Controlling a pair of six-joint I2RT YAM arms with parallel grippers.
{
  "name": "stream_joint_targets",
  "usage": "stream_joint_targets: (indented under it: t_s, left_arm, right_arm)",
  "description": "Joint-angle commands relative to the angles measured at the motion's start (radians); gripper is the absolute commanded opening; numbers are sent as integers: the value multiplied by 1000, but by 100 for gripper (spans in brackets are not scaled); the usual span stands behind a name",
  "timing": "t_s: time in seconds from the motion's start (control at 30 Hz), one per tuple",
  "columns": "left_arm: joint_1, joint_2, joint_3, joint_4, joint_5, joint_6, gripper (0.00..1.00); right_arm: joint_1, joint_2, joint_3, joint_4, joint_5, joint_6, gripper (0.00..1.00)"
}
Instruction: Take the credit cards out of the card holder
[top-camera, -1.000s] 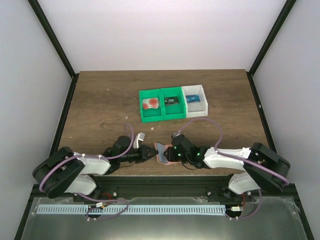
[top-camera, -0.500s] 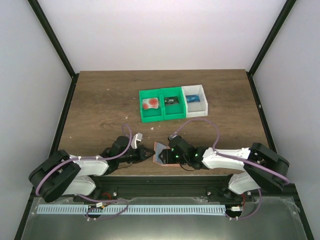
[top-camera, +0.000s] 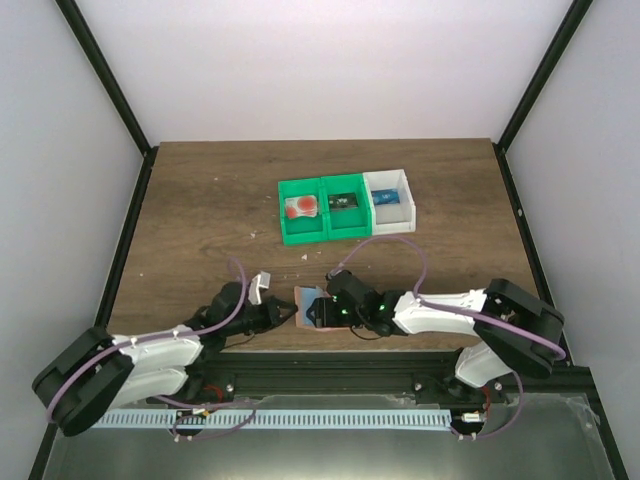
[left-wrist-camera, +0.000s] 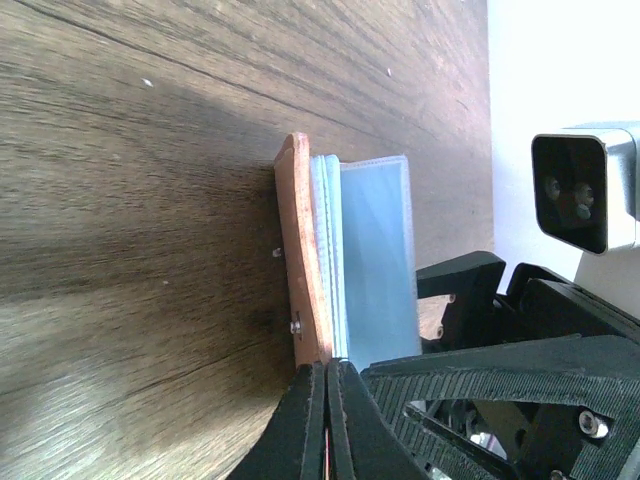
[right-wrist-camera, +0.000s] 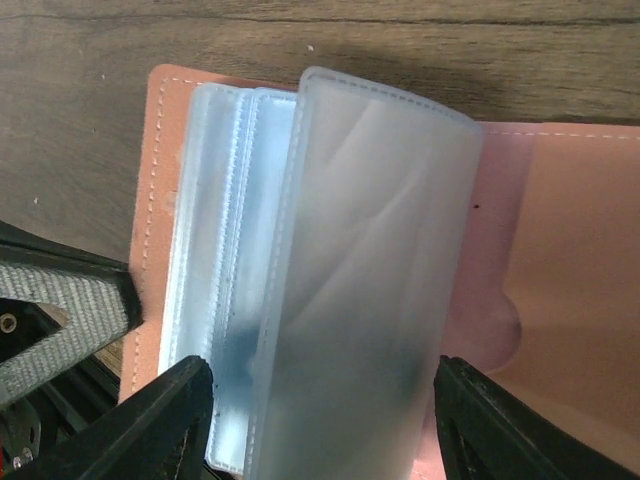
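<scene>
Both arms stretch low and forward, meeting on the near side of the green bin (top-camera: 290, 236). The left gripper (top-camera: 289, 314) has its fingers pressed together, pinching the salmon cover edge of the card holder (top-camera: 308, 300). The right gripper (top-camera: 328, 311) has its fingers spread, astride the blue-grey pocket leaves. The holder lies open, its length running left to right, with the leaves fanned upward.

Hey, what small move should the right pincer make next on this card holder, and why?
Probably close the right pincer on the raised clear sleeve and turn it over. Its jaws stand open either side of that sleeve, the left pincer is shut on the card holder's cover edge, and no card shows inside.
</scene>
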Motion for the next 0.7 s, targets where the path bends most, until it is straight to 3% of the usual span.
stream_joint_targets:
  t_s: [0.0, 0.2, 0.47, 0.67]
  left_arm:
    - [-2, -88, -29, -53, -59, -11, 0]
    - [-2, -147, -40, -111, -86, -2, 0]
    - [-2, -102, -34, -113, -86, 33, 0]
    - [-2, -95, -31, -109, -81, 46, 0]
  right_arm:
    - [10, 23, 45, 5, 2, 4, 62]
    - [10, 20, 50, -24, 25, -4, 62]
    - [10, -34, 63, -144, 107, -11, 62]
    - [10, -76, 65, -270, 229, 20, 50]
